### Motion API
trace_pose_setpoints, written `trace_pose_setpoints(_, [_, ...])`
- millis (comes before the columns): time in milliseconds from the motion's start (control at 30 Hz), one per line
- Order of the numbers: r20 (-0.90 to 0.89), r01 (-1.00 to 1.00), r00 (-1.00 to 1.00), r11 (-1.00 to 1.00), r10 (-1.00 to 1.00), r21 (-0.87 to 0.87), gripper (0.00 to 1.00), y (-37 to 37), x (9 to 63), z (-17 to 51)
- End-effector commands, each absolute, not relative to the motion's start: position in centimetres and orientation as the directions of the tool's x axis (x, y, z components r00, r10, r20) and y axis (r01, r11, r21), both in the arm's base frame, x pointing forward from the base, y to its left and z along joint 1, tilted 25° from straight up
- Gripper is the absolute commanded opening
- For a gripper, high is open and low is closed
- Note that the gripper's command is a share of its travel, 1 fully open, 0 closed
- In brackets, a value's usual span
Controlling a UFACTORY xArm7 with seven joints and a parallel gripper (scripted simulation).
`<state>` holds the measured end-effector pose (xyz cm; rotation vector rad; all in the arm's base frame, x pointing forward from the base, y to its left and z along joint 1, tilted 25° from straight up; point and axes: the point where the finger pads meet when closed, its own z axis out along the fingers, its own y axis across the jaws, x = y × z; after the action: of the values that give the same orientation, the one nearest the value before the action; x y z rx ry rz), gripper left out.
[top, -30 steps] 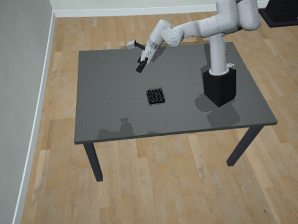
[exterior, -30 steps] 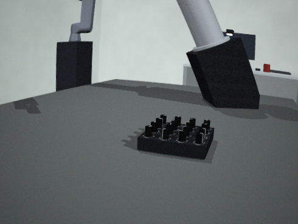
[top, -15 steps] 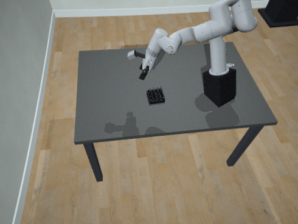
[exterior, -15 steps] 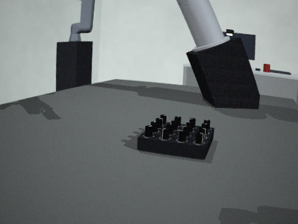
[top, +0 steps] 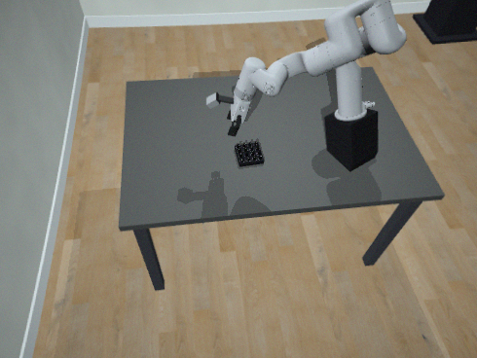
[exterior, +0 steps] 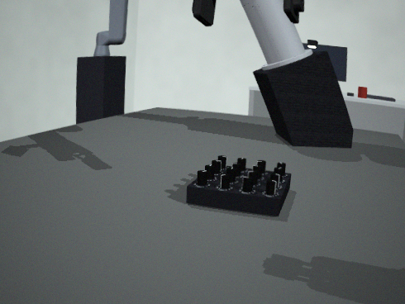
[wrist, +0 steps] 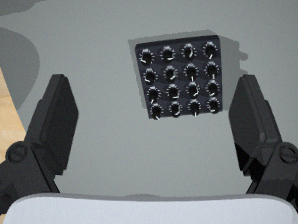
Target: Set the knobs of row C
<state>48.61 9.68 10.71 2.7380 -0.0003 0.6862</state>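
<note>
Grey table (top: 165, 146) (exterior: 124, 231) (wrist: 115, 150), gripper (top: 235, 127) (exterior: 250, 14) (wrist: 153, 93) raised, angled downward

Knob box (top: 249, 154) (exterior: 235, 201) (wrist: 181, 80) on gray table (top: 170, 146) (exterior: 124, 231) (wrist: 115, 150)

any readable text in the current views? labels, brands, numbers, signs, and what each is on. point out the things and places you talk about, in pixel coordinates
None legible.
Knob box (top: 249, 154) (exterior: 233, 203) (wrist: 181, 85): ticks around the knobs; any printed names too small to read.
Arm (top: 327, 58) (exterior: 276, 35): small dark specks in the top view, too blurred to tell if lettering.
Table (top: 165, 146) (exterior: 124, 231) (wrist: 105, 150): no text seen.
</note>
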Motion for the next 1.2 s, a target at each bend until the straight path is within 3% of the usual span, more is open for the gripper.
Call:
trace_pose_setpoints(0, [0.459,-0.071,0.885,-0.949,0.082,0.306,1.0,9.7,48.9,10.5])
trace_pose_setpoints(1167, [0.239,0.033,0.962,-0.926,0.131,0.376,1.0,4.2,45.6,1.5])
